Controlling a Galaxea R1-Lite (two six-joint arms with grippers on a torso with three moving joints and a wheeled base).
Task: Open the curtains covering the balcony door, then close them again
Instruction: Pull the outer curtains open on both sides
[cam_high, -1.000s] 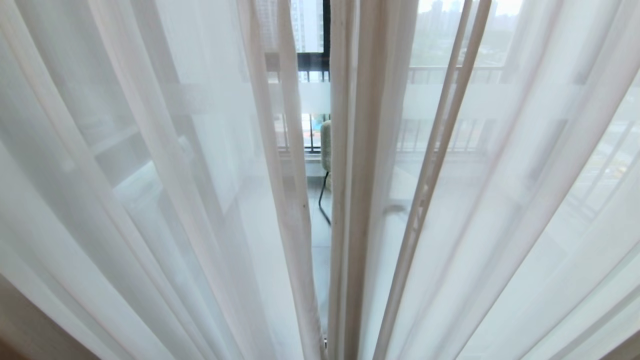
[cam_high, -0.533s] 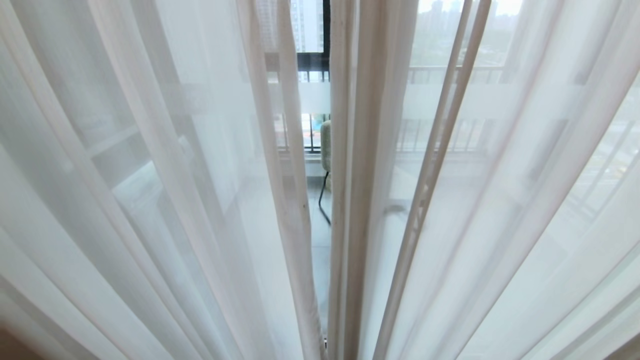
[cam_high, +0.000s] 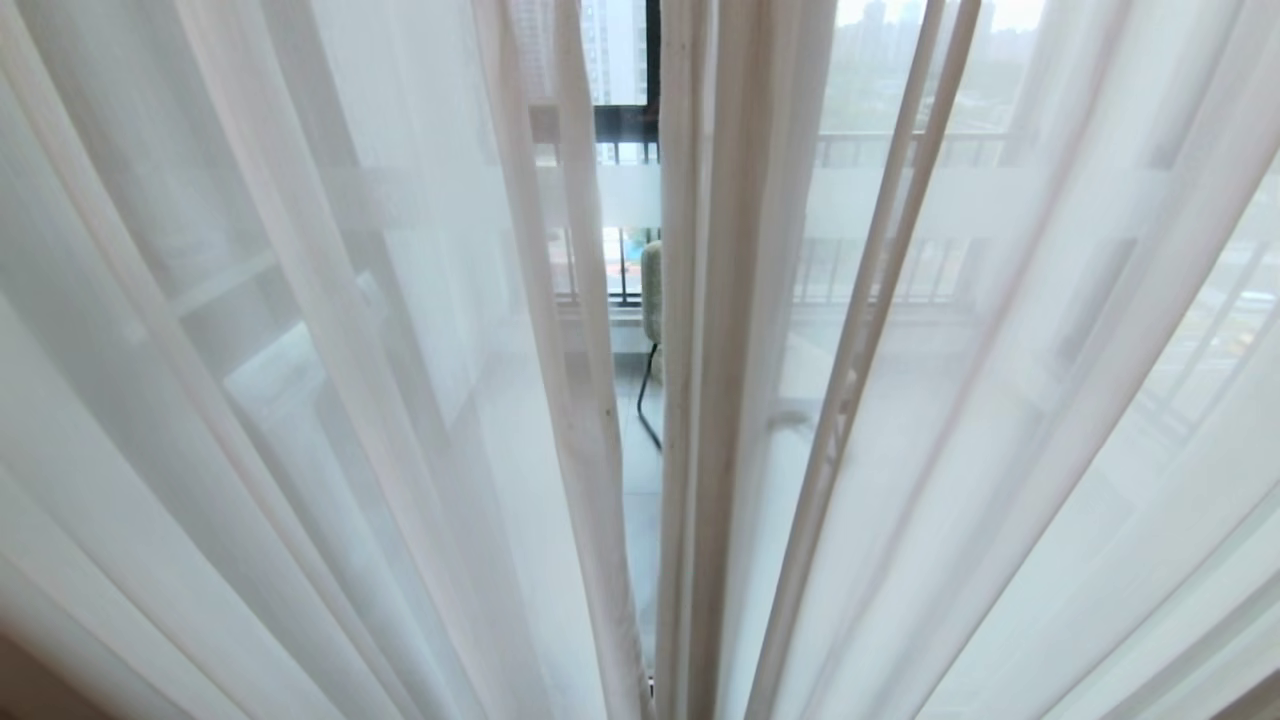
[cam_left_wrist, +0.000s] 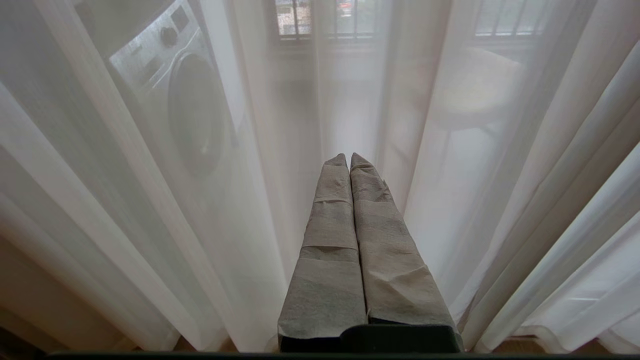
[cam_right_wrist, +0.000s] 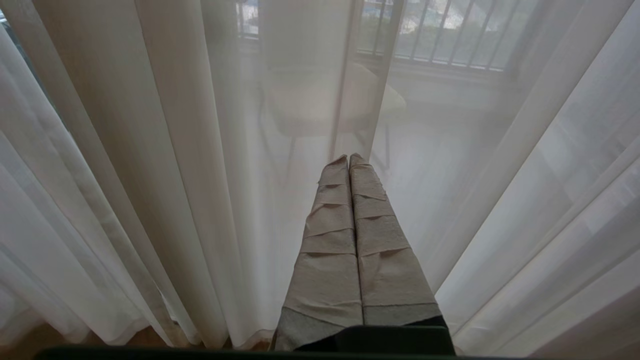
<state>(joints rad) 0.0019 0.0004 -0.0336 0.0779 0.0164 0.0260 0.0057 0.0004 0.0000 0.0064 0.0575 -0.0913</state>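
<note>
The curtains (cam_high: 300, 350) fill the head view: white sheer folds hang drawn across the balcony door (cam_high: 628, 125), leaving only a narrow gap near the middle. Through that gap show the door's black frame, its frosted band (cam_high: 628, 195), and a chair (cam_high: 651, 290) on the balcony beyond. Behind the sheer in the left wrist view stands a washing machine (cam_left_wrist: 180, 100). The left gripper (cam_left_wrist: 349, 159) points at the sheer, fingers pressed together, holding nothing. The right gripper (cam_right_wrist: 348, 159) likewise faces the sheer with fingers together and empty.
</note>
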